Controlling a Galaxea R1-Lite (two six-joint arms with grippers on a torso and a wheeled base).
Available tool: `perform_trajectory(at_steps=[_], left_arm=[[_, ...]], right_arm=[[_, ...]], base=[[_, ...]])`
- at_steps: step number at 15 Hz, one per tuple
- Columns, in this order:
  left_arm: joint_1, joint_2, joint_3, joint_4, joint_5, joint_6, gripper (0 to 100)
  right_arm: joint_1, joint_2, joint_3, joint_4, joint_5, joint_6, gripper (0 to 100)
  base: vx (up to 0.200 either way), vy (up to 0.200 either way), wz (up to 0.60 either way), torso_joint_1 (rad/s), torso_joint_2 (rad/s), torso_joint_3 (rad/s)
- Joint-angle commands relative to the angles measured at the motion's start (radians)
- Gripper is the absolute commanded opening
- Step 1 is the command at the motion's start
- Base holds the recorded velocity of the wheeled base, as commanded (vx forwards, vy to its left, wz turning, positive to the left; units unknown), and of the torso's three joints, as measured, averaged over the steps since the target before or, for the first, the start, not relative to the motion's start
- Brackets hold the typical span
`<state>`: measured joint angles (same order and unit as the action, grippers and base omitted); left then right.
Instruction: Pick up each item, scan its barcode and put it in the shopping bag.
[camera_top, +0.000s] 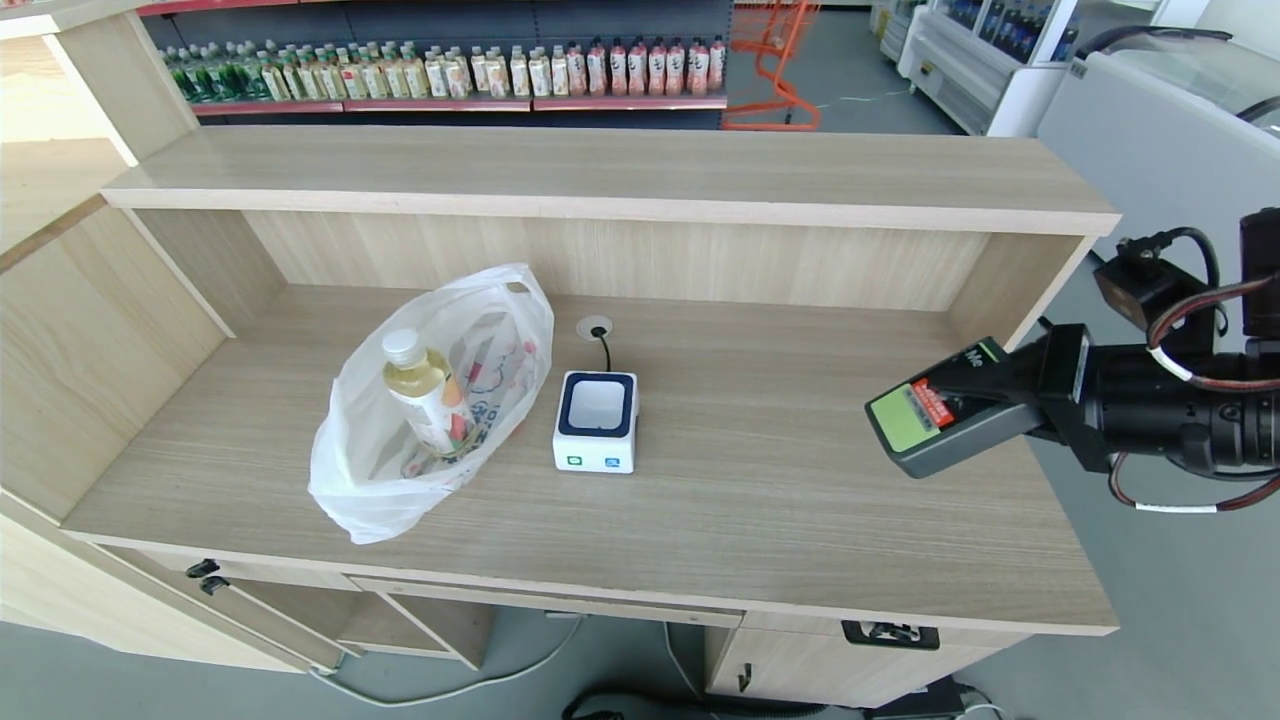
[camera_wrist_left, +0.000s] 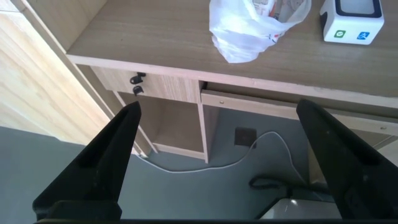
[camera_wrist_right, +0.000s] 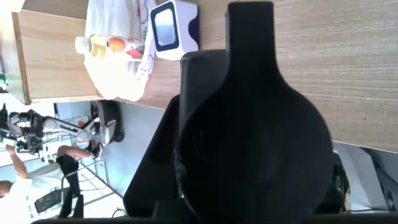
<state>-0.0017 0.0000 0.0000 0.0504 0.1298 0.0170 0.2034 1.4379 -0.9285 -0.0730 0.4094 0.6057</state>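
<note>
My left gripper (camera_wrist_left: 219, 111) hangs high before the counter (camera_top: 780, 480), fingers spread wide. My right gripper (camera_top: 1010, 395) clamps a dark box (camera_top: 935, 420) above the counter's right edge, well apart from the scanner (camera_top: 596, 420). Just beside the scanner lies the shopping bag (camera_top: 350, 470), holding a bottle (camera_top: 425, 390).

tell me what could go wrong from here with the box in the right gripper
1. The box in the right gripper hangs at the right edge of the counter. If the grip slips, it could fall to the floor.
2. The scanner faces up, so the barcode may not read unless that side is turned down.
3. The shopping bag lies slumped with a bottle inside. The box might miss the bag's mouth or knock the bottle.
</note>
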Motion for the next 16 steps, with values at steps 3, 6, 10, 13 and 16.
perform_trajectory(at_steps=[3,6,10,13,16], left_arm=[[0.000,0.002,0.000,0.000,0.001,-0.002,100],[0.000,0.002,0.000,0.000,0.001,-0.002,100],[0.000,0.002,0.000,0.000,0.001,0.001,100],[0.000,0.002,0.000,0.000,0.001,0.000,100],[0.000,0.002,0.000,0.000,0.001,0.000,100]], right_arm=[[0.001,-0.013,-0.003,-0.002,0.002,0.000,0],[0.001,-0.020,0.000,-0.002,0.002,-0.001,0],[0.002,-0.034,0.005,0.001,0.002,-0.001,0],[0.008,-0.054,0.023,0.002,0.002,-0.001,0],[0.031,-0.060,0.025,0.002,0.000,-0.009,0]], base=[[0.000,0.200,0.00,0.004,0.01,0.002],[0.000,0.133,0.00,0.002,0.00,0.002],[0.050,0.000,0.00,0.002,0.00,0.001],[0.200,0.000,0.00,-0.015,-0.01,0.009],[0.200,0.000,0.00,0.014,0.01,0.002]])
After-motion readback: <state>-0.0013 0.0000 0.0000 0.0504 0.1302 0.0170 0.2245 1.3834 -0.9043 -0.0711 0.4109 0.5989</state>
